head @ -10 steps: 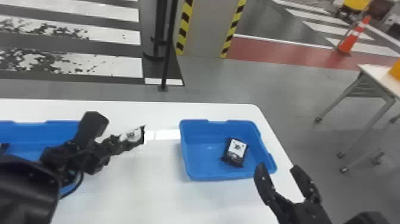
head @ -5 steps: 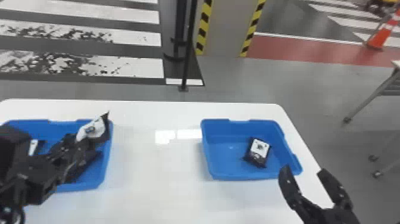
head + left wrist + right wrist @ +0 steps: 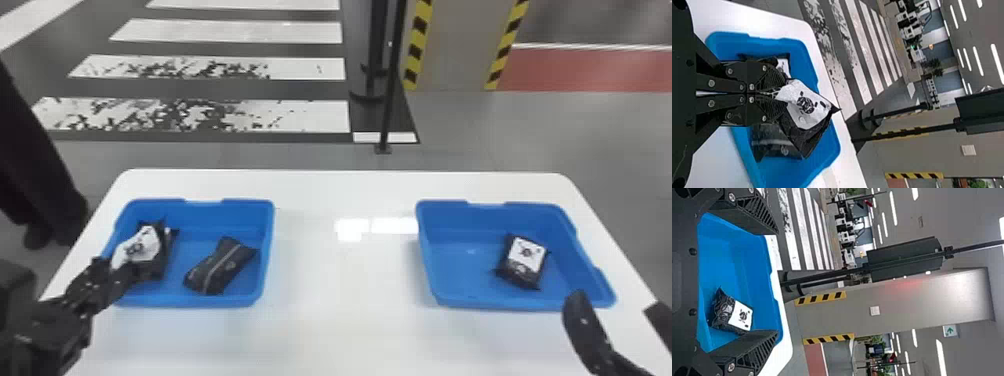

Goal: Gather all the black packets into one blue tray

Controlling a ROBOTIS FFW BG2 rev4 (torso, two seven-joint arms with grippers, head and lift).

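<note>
1. You have the left gripper [image 3: 779, 92] clenched on one end of a black packet with a white label [image 3: 807, 105], at the left of the head view and over the left blue tray [image 3: 252, 220]. The grip at the end leaves most of the pouch jutting past the fingers, which should help it drop clear of them.
2. Two more packets lie in that tray: a seam-side-up black packet [image 3: 220, 267] in its right half, and another labelled packet [image 3: 783, 66] beside the held one. You cannot tell whether those two labelled pouches touch.
3. The last black packet [image 3: 525, 262] sits label up in the right blue tray [image 3: 460, 270], at the right of the frame, toward that tray's right side.
4. Your right gripper [image 3: 616, 304], lower right, has its fingers spread wide with nothing between them, presumably so it can straddle that pouch.
5. The left tray looks like the sensible gathering place, since it has most of the packets. Lower the held one a little and release; the lone packet would then need carrying across the white table [image 3: 345, 280].
6. Watch for the soft film snagging on the fingers, or the pouch landing on its neighbour and slumping over the rim.
</note>
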